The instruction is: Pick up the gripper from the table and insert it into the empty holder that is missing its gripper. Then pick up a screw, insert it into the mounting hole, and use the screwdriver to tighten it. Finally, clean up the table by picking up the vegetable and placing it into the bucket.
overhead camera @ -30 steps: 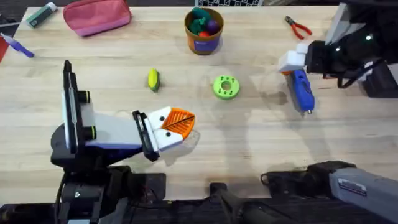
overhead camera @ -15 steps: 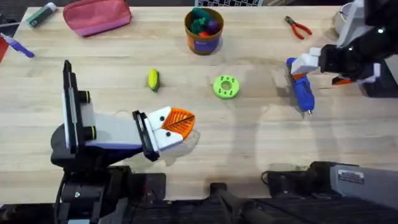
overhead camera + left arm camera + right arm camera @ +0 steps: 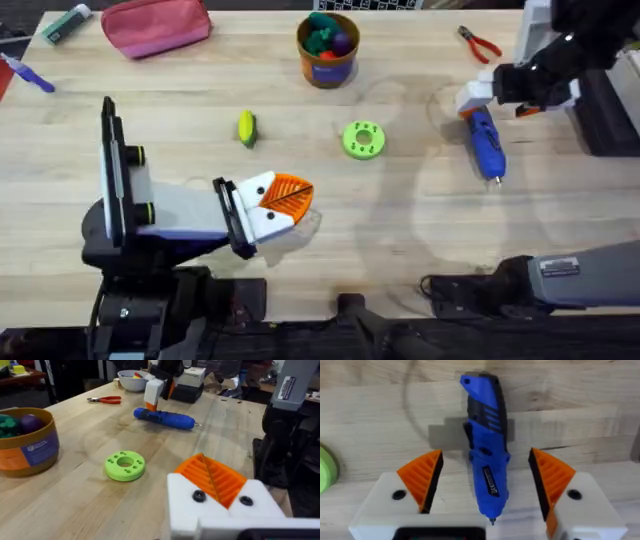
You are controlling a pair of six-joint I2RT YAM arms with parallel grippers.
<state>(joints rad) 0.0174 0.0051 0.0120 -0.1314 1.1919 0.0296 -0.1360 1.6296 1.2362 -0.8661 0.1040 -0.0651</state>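
Straddling the blue pen-shaped electric screwdriver (image 3: pixel 486 455) lying on the wooden surface (image 3: pixel 400 230) at right of frame, the right tool (image 3: pixel 485 485) is held wide open, its fingers flanking the screwdriver's long axis.

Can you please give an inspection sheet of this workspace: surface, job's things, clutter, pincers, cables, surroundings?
Surface: wooden table.
Job's things: screwdriver lying flat; vegetable on table; bucket upright, toys inside.
Clutter: green disc, red pliers, pink pouch.
Pincers: right pincer open, straddling the screwdriver; left pincer shut, pads together.
Cables: black ones by the arm bases.
Surroundings: white bowl past the pliers.
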